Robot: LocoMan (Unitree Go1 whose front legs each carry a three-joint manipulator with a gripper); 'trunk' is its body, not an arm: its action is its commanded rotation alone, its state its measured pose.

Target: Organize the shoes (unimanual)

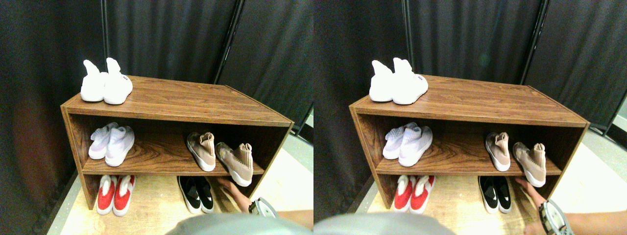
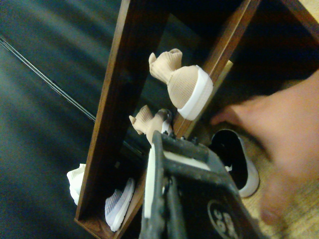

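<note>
On the middle shelf (image 1: 166, 161) sit the tan shoes (image 1: 220, 154), black shoes (image 1: 196, 193) below beside a person's hand (image 1: 235, 193); the wrist view shows the gripper (image 2: 169, 164), its jaw gap hidden.

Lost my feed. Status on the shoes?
Tool off the shoes. Beige pair on middle shelf, right one overhanging. Black pair on floor. Person's hand beside it, in the way.
</note>
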